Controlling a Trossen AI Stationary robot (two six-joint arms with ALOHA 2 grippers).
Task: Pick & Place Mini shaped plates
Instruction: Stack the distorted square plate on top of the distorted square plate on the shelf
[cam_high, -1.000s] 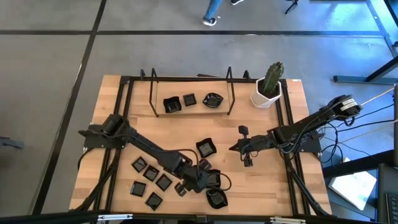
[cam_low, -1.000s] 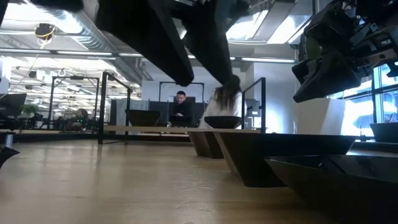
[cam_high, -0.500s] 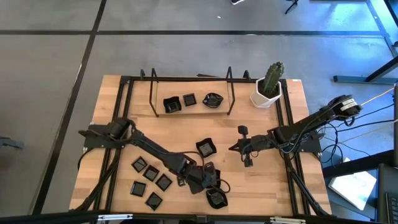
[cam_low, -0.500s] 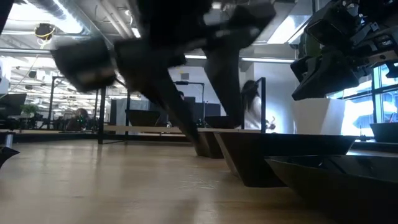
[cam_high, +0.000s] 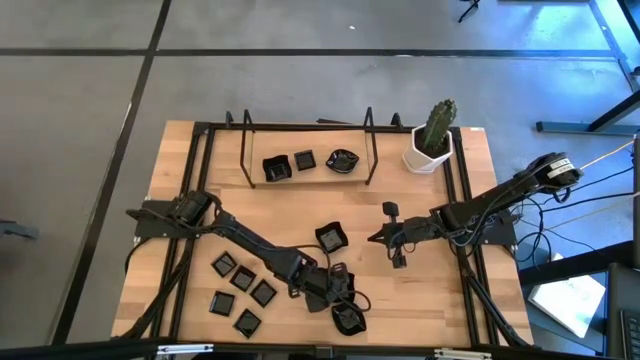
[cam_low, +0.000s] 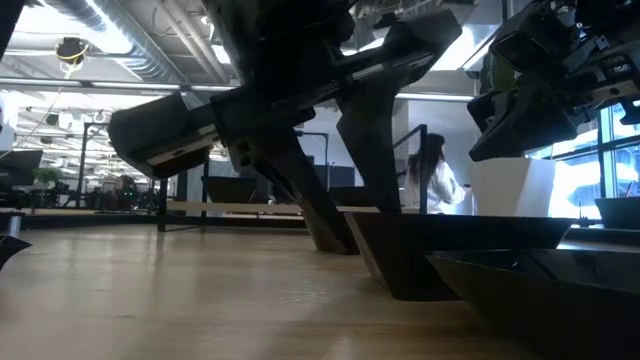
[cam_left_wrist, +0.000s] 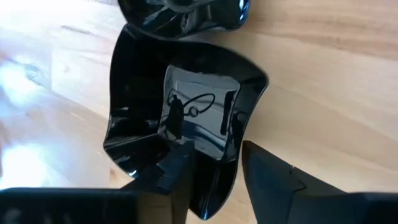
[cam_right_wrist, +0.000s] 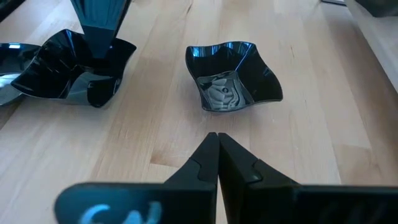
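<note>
Wooden boards make the table top (cam_high: 200, 200), with a black frame around it and grey floor all about. From 9 o'clock the left arm reaches long and low across to about 6 o'clock. Its left gripper (cam_high: 335, 290) is down in a heap of mini shaped plates (cam_high: 345, 300) there. In the left wrist view its two fingers (cam_left_wrist: 180, 177) stand a little apart, one on each side of the rim of a wavy plate (cam_left_wrist: 186, 118). I cannot tell if they squeeze it.

The right arm comes in from 3 o'clock, bent and held above the middle. The right gripper (cam_high: 385, 238) is pinched tight with nothing in it. One wavy plate (cam_right_wrist: 231, 78) sits on the wood in front of it.

Five little flat square plates (cam_high: 240, 295) lie at 7 o'clock. Three more plates (cam_high: 305, 162) rest on the rack at 12 o'clock. One cactus in a white pot (cam_high: 432, 140) stands at 1 o'clock.

No writing can be read.
</note>
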